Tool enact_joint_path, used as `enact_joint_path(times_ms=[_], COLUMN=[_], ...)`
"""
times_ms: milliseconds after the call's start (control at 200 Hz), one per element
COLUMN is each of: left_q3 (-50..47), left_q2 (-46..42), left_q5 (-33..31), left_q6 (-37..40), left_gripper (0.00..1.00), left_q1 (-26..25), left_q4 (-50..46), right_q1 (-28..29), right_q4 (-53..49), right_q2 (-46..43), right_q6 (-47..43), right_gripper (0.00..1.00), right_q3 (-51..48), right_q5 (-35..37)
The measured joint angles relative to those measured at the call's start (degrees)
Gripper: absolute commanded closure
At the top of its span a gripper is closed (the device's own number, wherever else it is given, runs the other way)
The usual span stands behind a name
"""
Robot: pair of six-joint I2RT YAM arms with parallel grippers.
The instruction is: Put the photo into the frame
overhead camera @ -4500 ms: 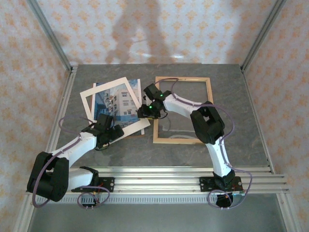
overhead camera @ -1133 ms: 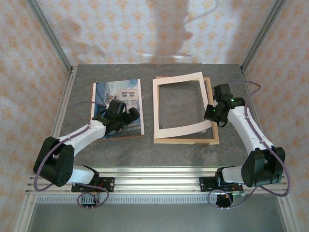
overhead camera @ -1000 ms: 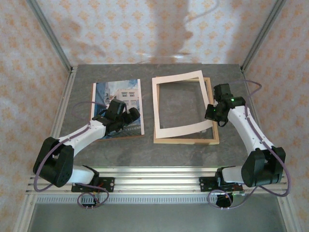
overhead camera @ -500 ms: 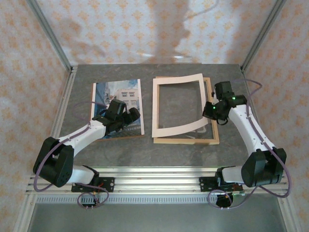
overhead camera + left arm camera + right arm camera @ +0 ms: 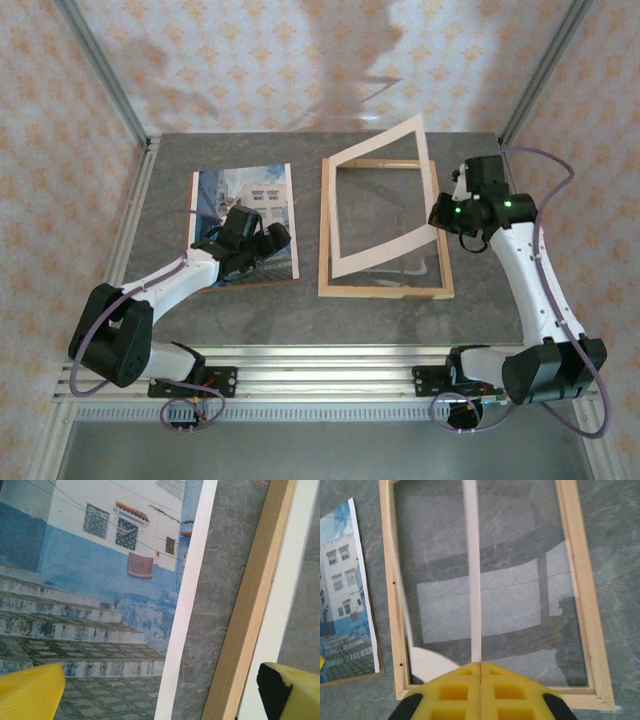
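Note:
The photo [image 5: 243,203] of a white and blue building lies flat at the left of the table. My left gripper [image 5: 264,240] hovers open over its near right corner. In the left wrist view its yellow fingers [image 5: 31,691] stand wide apart above the photo [image 5: 95,580] and nothing is between them. The light wooden frame [image 5: 385,291] with its clear pane lies to the right. My right gripper [image 5: 441,214] is shut on the right edge of a cream mat border [image 5: 385,252], which is tilted steeply above the frame. In the right wrist view this mat [image 5: 472,580] shows edge-on over the frame [image 5: 576,580].
A brown backing board [image 5: 256,283] lies under the photo, and its edge shows along the photo's near side. The left wrist view shows a strip of bare grey table [image 5: 220,580] between the photo and the frame's left rail [image 5: 250,605]. Patterned walls enclose the table.
My right gripper has risen and swung right with the mat's right edge, tipping the mat from nearly flat over the photo to steeply tilted. The left arm has risen and moved sideways.

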Motion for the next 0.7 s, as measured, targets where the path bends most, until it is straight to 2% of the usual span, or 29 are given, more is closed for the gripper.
enact_joint_path(times_ms=[150,701], left_q3=[0.0,-0.42], left_q2=[0.0,0.68], left_q5=[0.22,0.39], left_q6=[0.0,0.0], left_gripper=[0.0,0.0], left_q1=[0.0,0.0], left_q4=[0.02,0.39], right_q1=[-2.71,-2.8], right_q4=[-1.64,-5.73], right_q2=[-0.61,3.39], right_q6=[-0.42,-6.71], right_gripper=[1.0,1.0], right_q3=[0.17,-0.7], right_q5=[0.02,-5.95])
